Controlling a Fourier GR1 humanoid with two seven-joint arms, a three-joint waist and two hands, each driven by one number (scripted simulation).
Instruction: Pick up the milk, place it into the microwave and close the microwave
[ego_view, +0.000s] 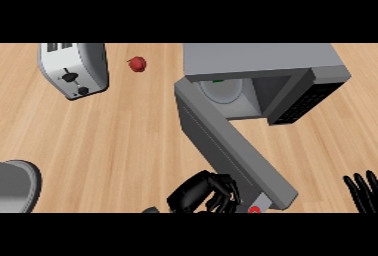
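Your left hand (203, 195) is curled around something small with a red spot — maybe the milk, I cannot tell — near the counter's (111, 140) front edge, beside the open microwave (258, 75) door (229, 145). Right hand (362, 192) rests released at the right.

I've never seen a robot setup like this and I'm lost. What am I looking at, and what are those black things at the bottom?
This is one view from the robot's head, looking steeply down at a wooden counter. The black shapes are its hands. The left hand is beside the door of the open microwave. The right hand rests open at the right edge. A toaster, a small red object and a grey item at the left edge also lie there. I cannot tell whether anything is held.
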